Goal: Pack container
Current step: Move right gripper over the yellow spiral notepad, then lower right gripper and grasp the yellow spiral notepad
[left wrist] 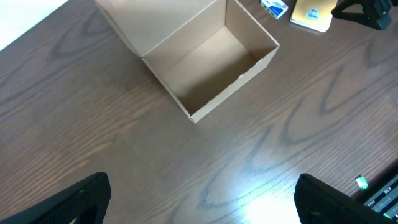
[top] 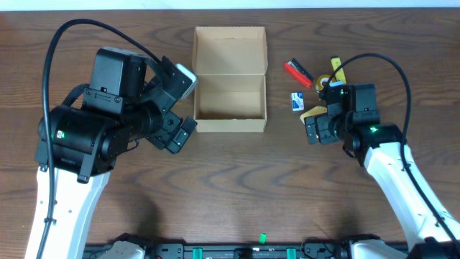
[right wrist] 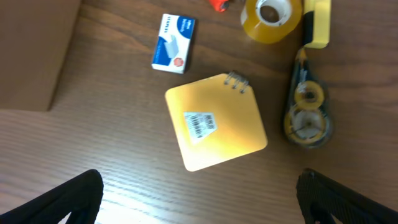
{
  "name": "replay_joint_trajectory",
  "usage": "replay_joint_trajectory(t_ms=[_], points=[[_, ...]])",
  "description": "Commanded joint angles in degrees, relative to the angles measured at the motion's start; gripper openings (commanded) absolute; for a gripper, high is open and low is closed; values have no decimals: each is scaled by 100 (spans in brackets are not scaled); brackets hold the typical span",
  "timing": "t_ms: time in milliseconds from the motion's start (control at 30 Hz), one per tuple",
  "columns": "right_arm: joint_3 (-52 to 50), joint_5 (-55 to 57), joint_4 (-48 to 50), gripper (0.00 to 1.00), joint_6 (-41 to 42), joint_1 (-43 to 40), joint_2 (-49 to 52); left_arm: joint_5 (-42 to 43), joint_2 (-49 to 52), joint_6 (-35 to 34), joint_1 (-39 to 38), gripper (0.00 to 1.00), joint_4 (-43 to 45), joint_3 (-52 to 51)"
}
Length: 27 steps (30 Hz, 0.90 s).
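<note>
**Obstructed or truncated items.** In the overhead view, the yellow spiral notepad (right wrist: 216, 122) is largely covered by the right gripper (right wrist: 199, 190); only a pale corner is exposed. In both wrist views the fingers are cut off by the lower frame edge, so only dark tips are seen. The red item (top: 297, 72) is truncated at the top of the right wrist view and cannot be identified there. What the label on the notepad says cannot be read.

**Position of the container.** The container (top: 230, 80) is placed on the table (top: 230, 194) at top centre, with its flap lid folded back, away from the arms. The left gripper (left wrist: 199, 202) is held just beside the container's left wall, jaws spread wide, nothing gripped. The right gripper is held well apart from the container, above the notepad, jaws likewise spread wide with nothing between them.

**View differences.** The container's bare interior floor is best shown by the left wrist view. Only one tan wall is shown by the right wrist view, at the left edge. The blue and white staple box (right wrist: 173, 43), tape roll (right wrist: 272, 18), yellow marker (right wrist: 316, 22) and correction tape dispenser (right wrist: 306, 112) are shown clearly there, but all except the staple box are partly hidden overhead.
</note>
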Motion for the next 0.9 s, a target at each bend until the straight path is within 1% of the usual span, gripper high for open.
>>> replay_joint_trajectory(t_ms=[0, 167, 367, 433, 567, 667, 867], points=[[101, 291, 105, 99, -179, -52, 223, -33, 13, 37, 4, 95, -15, 94], [101, 295, 210, 99, 964, -52, 555, -33, 13, 37, 4, 95, -15, 94], [101, 356, 378, 99, 1010, -52, 1019, -33, 13, 37, 4, 95, -15, 94], [101, 348, 481, 99, 723, -52, 1198, -33, 13, 37, 4, 95, -15, 94], [101, 332, 846, 99, -114, -52, 1322, -33, 13, 37, 4, 95, -15, 94], [101, 334, 1099, 99, -516, -76, 1364, -33, 13, 37, 4, 95, -15, 94], [103, 201, 1480, 99, -789, -236, 1698, -33, 13, 37, 4, 95, -15, 94]])
